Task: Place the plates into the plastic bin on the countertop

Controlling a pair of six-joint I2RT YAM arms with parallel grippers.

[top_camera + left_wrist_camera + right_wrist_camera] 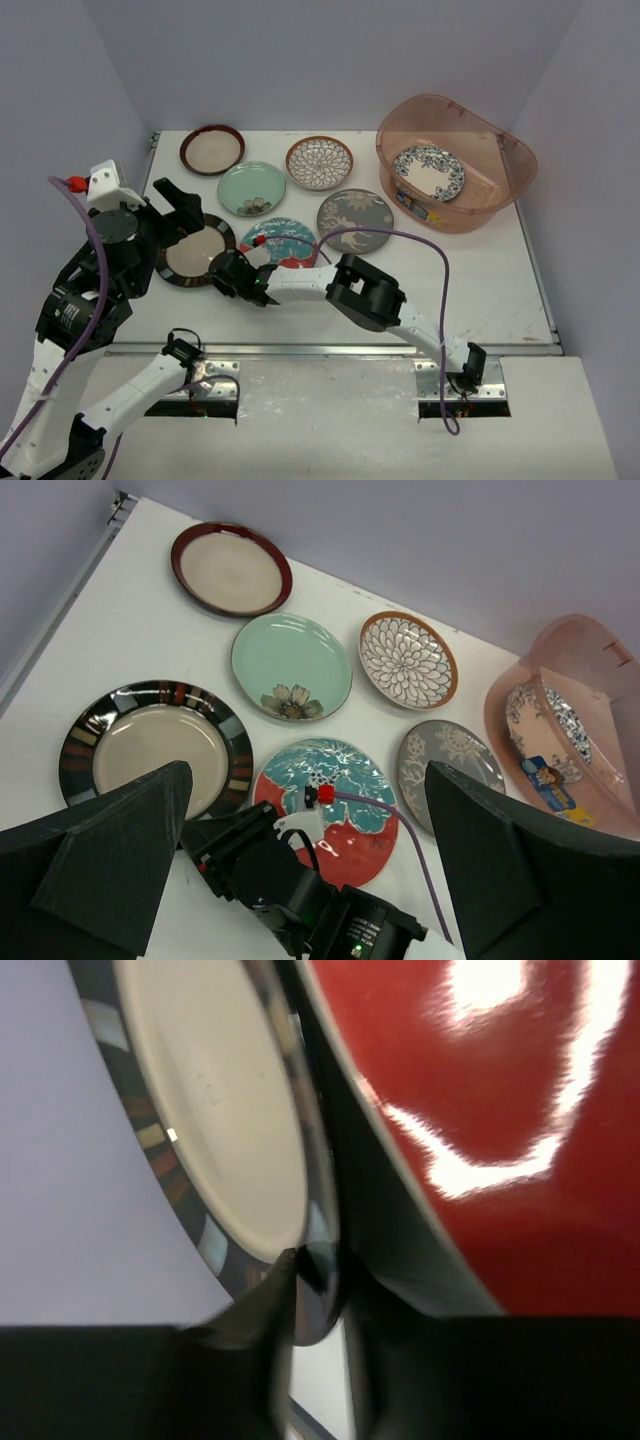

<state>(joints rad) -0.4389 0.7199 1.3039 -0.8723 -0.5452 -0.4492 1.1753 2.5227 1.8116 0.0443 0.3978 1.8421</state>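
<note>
Black-striped plate (192, 254), its rim clamped between the right gripper's (222, 268) closed fingers, extends leftward from that hand; the plastic bin (515, 165) lies well to its right.

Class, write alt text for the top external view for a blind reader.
Two arms reach over a white countertop: the right pincer is at the near right rim of a black-striped plate, and the open left pincer hangs over its far side. Five other plates lie beside it, and a blue-white plate sits in the pinkish plastic bin at far right.
</note>
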